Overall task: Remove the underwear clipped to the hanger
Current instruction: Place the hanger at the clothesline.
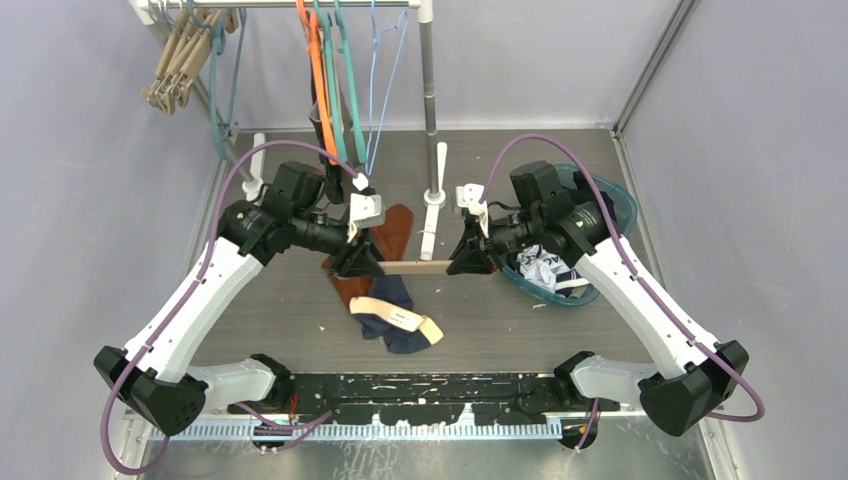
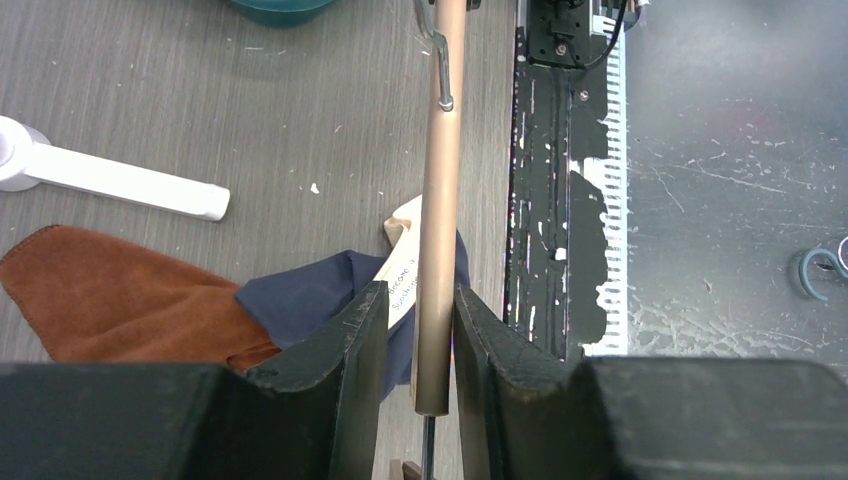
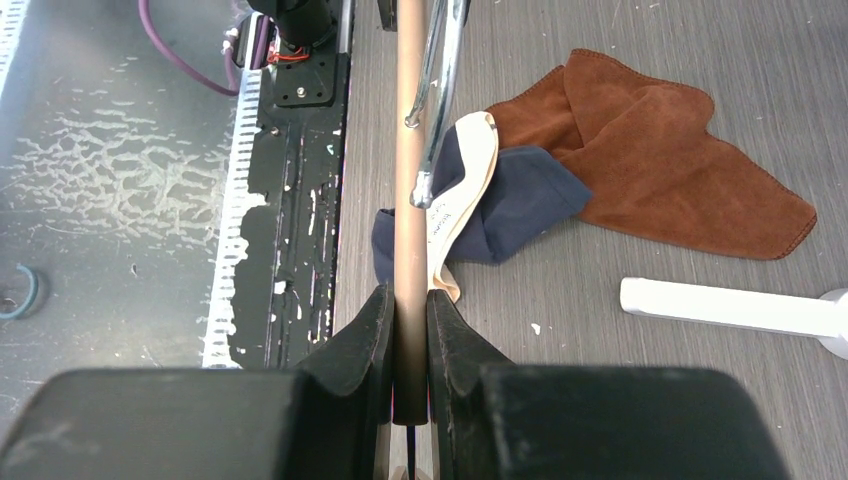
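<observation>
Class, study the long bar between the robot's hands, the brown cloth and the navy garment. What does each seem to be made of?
Bar: likely wood, smooth matt tan, though painted metal is possible. Brown cloth: napped fabric, perhaps microfibre; fuzzy, softly folded. Navy garment: thin knit fabric, limp and crumpled, with a cream, elastic-looking waistband.

White arm links (image 1: 200,295), black joints (image 1: 160,395), purple cables (image 1: 104,430), black pincer fingers (image 2: 350,345)

We see a rust cloth (image 1: 396,230) lying toward 10 o'clock of the table's (image 1: 500,335) middle, a teal basket (image 1: 628,212) at 3 o'clock, and at 12 o'clock a rack (image 1: 430,90) with a white foot (image 1: 437,195) and coloured hangers (image 1: 319,80).
</observation>
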